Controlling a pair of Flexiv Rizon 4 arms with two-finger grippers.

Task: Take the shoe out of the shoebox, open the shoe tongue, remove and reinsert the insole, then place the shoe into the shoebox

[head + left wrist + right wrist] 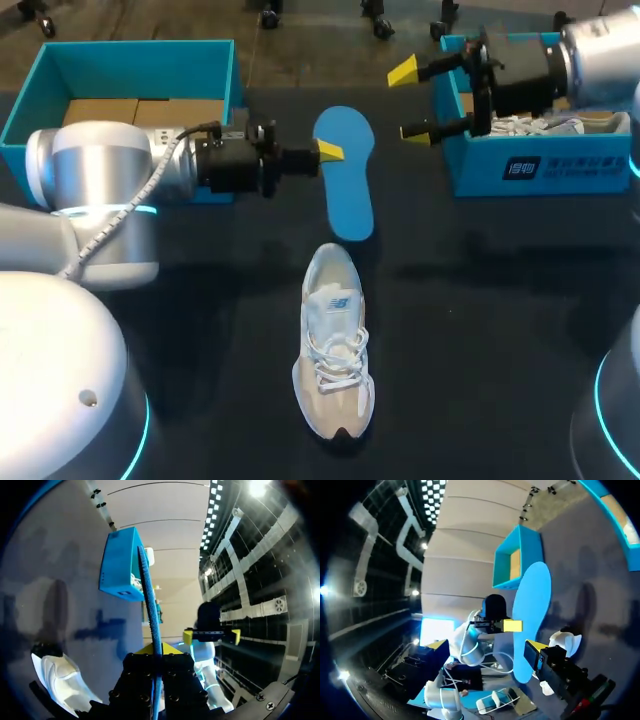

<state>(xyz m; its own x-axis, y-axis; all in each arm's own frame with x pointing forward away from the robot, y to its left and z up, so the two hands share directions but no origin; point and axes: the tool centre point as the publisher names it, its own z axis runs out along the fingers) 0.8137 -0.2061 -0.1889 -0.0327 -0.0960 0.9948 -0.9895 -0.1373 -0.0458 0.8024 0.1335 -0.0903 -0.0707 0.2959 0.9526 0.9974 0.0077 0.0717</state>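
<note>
Blue insole pinched at its edge by left end effector | right end effector spread, far right | shoe laid on bench, near centre

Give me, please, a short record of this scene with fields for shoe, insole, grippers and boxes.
shoe: white, laces up, on the table
insole: blue, out of the shoe, held at one edge
left gripper: shut on the insole
left shoebox: blue, open
right shoebox: blue, white things inside
right gripper: open, empty, by the right shoebox
</note>
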